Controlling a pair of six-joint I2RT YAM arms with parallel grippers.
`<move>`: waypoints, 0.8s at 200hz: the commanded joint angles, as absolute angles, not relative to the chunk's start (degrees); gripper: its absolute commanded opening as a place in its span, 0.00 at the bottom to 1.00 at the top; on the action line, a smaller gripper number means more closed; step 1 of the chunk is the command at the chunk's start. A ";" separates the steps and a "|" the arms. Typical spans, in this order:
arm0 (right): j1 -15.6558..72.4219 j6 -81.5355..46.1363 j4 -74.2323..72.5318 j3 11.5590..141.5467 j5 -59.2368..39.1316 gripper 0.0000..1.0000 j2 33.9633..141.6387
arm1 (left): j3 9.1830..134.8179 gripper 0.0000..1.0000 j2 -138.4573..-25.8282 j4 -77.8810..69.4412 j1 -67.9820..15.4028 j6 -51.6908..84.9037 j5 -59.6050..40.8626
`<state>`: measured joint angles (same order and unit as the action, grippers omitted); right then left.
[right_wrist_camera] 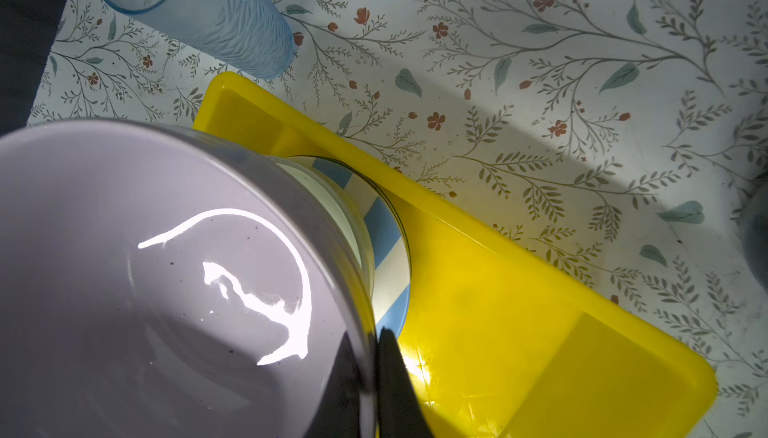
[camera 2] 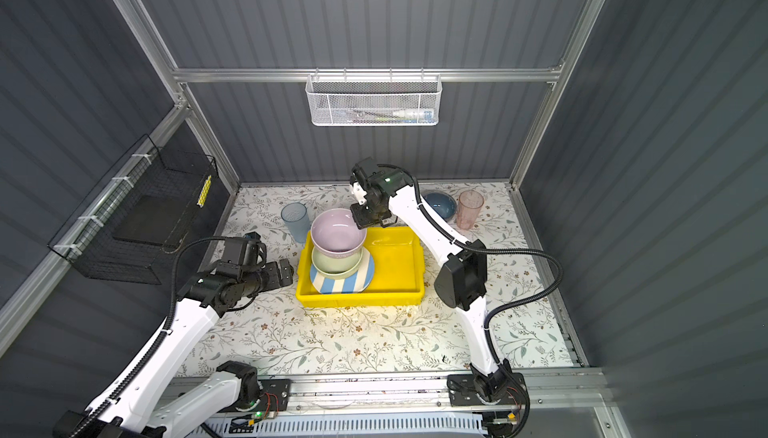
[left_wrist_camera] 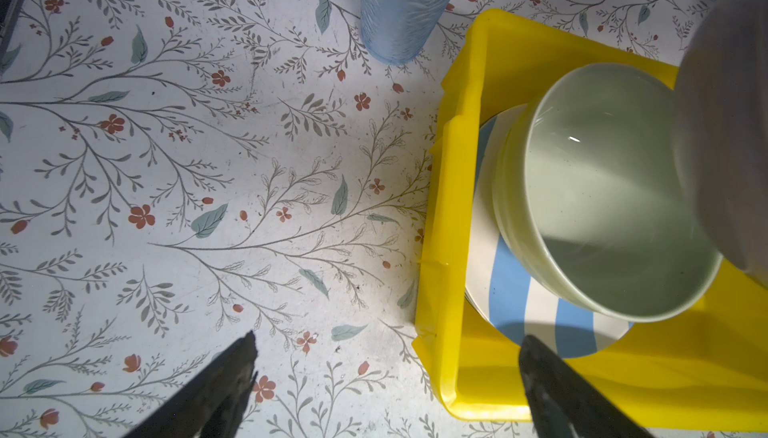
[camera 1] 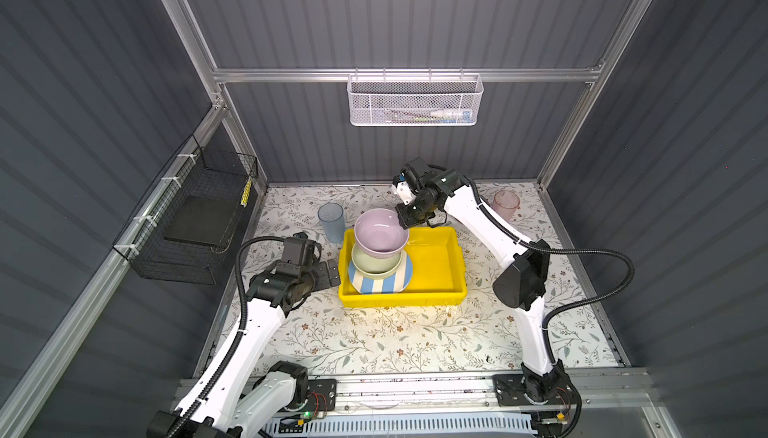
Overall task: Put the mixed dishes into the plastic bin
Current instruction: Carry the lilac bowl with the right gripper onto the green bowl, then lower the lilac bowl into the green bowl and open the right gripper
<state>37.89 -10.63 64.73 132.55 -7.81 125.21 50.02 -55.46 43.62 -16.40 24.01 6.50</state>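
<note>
The lilac bowl point(camera 1: 380, 230) is tilted over the pale green bowl point(camera 1: 376, 265), which sits on the blue-white striped plate point(camera 1: 374, 286) in the left half of the yellow bin point(camera 1: 415, 300). It's hard to say if the two bowls touch. The right gripper point(camera 1: 403, 223) is pinched onto the lilac bowl's rim. The left gripper point(camera 1: 328, 273) is just outside the bin's left wall, jaws wide apart and holding nothing. A blue tumbler point(camera 1: 331, 215) stands behind the bin. The pink tumbler point(camera 1: 505, 204) and dark blue bowl point(camera 2: 440, 204) are off at the back right.

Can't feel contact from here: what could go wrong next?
The right end effector pinches the lilac bowl only by its rim, so it could slip or land skewed on the pale green bowl.
The stack sits far left in the yellow bin; a nudge might topple it.
The blue tumbler beside that corner could get knocked.
</note>
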 commanded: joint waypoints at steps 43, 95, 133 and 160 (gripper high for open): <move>40.50 -12.93 62.20 135.00 -5.34 0.00 127.42 | 51.69 1.00 -55.13 44.74 -15.99 22.79 7.21; 41.28 -13.35 62.25 134.82 -3.60 0.00 128.84 | 51.42 1.00 -54.48 44.91 -15.99 22.26 6.97; 41.93 -13.05 62.83 134.55 -2.05 0.00 129.19 | 51.16 1.00 -54.71 44.74 -15.97 22.12 6.68; 42.34 -12.89 63.37 134.37 -1.69 0.00 129.21 | 51.07 1.00 -54.80 44.69 -15.99 22.06 6.50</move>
<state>41.74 -11.97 64.60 132.57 -1.19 130.63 50.11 -55.27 43.81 -16.40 23.35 6.46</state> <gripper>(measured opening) 0.090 0.997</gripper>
